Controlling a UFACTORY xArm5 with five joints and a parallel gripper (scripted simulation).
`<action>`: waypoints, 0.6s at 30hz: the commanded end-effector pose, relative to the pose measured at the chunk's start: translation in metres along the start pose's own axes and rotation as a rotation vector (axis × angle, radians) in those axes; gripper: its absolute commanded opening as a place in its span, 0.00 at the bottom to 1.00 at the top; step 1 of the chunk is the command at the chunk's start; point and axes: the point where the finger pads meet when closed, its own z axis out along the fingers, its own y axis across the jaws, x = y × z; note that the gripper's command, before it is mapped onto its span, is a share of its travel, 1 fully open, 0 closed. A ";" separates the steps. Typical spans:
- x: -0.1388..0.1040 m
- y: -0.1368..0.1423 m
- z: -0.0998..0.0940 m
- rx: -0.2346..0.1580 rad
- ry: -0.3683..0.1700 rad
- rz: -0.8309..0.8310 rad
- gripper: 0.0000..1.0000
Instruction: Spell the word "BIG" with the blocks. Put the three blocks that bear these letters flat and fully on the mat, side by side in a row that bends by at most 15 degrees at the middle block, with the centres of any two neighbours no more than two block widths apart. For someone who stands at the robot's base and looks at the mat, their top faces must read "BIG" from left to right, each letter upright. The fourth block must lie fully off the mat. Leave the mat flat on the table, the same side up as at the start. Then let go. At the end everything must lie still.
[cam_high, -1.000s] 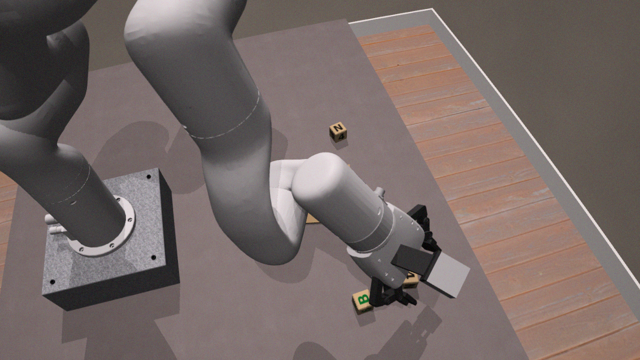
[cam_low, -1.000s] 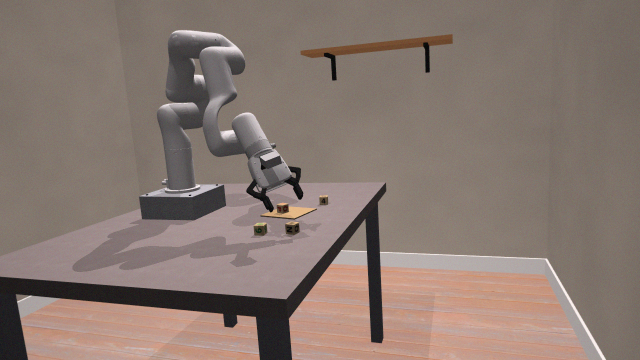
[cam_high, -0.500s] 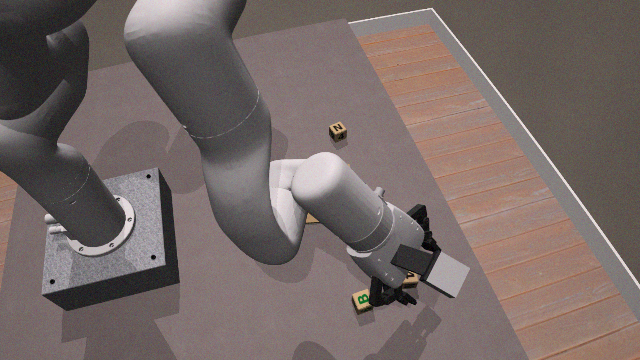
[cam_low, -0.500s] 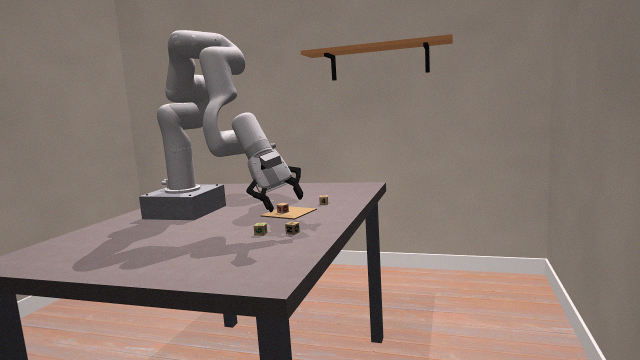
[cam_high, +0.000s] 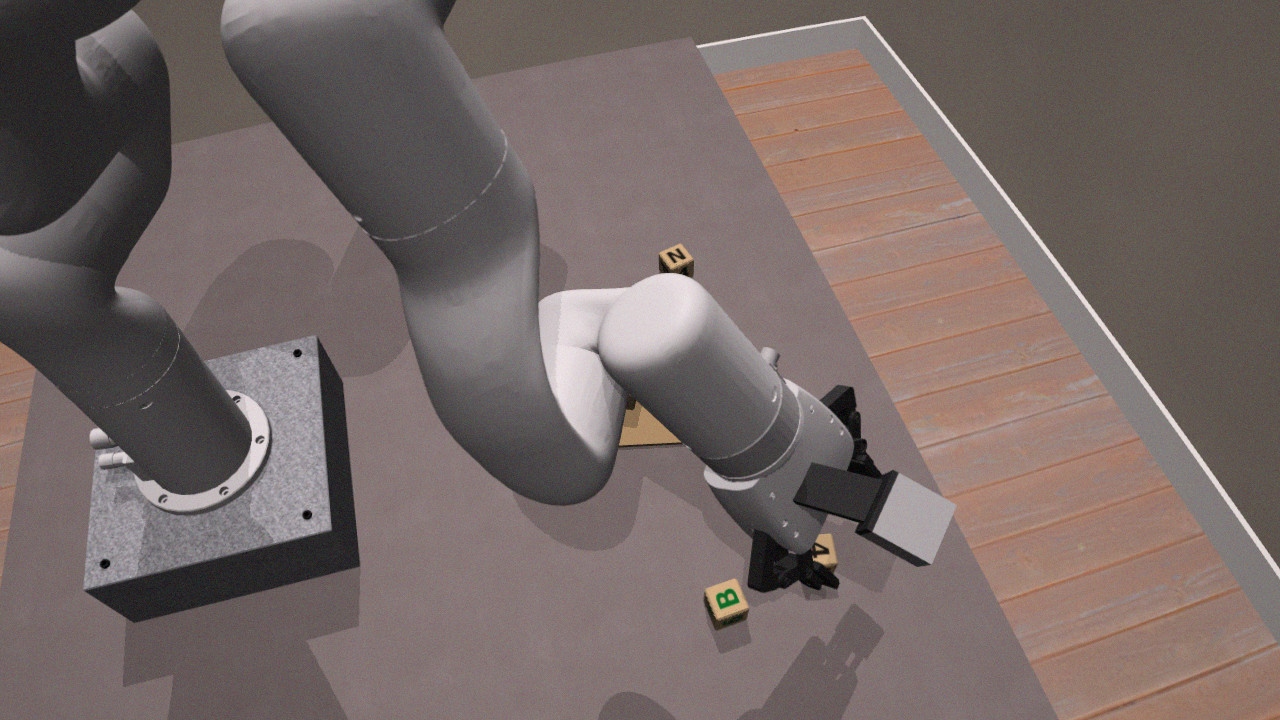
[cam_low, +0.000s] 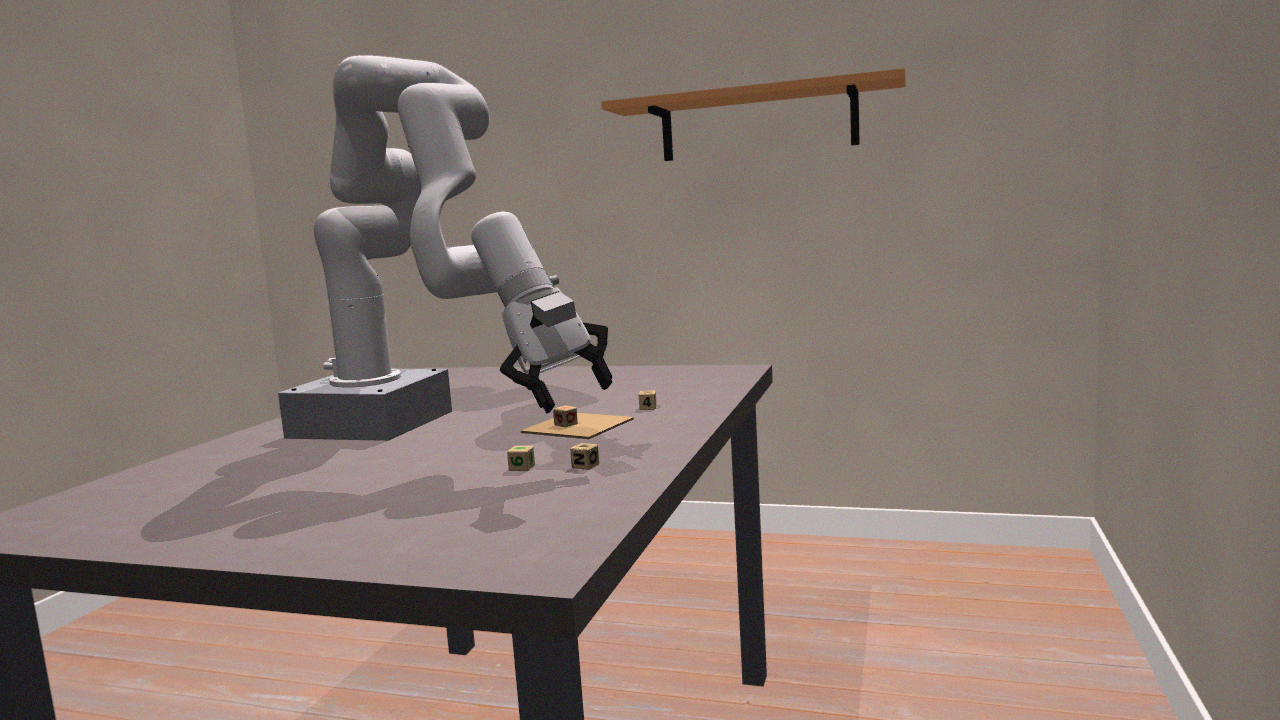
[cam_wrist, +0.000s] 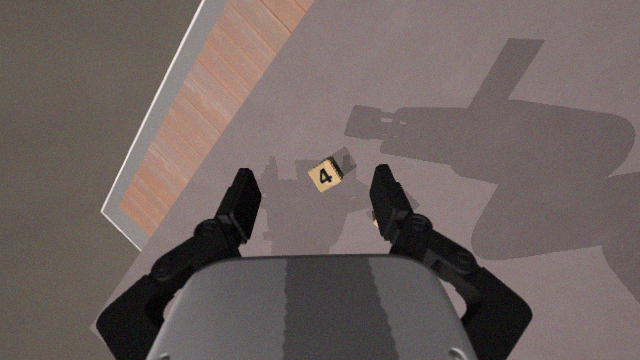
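The hand (cam_high: 843, 519) (cam_low: 577, 396) (cam_wrist: 314, 180) is spread wide, holding nothing — above the surface (cam_high: 501, 644) (cam_low: 313, 573) (cam_wrist: 425, 55). In the exterior view, one red-lettered block (cam_low: 564, 415) sits on the mat (cam_high: 657, 433) (cam_low: 601, 425); the green-lettered block (cam_high: 725, 603) (cam_low: 520, 457) (cam_wrist: 375, 220) and 4-topped block (cam_high: 822, 551) (cam_low: 584, 456) (cam_wrist: 325, 175) lie near, the N-topped block (cam_high: 675, 259) (cam_low: 647, 400) far right.

The "4" block (cam_wrist: 325, 175) lies beyond the open gripper (cam_wrist: 314, 180).

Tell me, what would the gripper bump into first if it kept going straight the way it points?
Probably the block with the 4 on top, or the table beside it; depth is hard to judge.
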 end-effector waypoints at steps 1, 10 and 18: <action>0.002 -0.007 -0.006 -0.001 -0.017 -0.021 1.00; -0.002 -0.043 -0.046 -0.013 -0.145 -0.161 1.00; -0.011 -0.065 -0.082 -0.019 -0.235 -0.263 1.00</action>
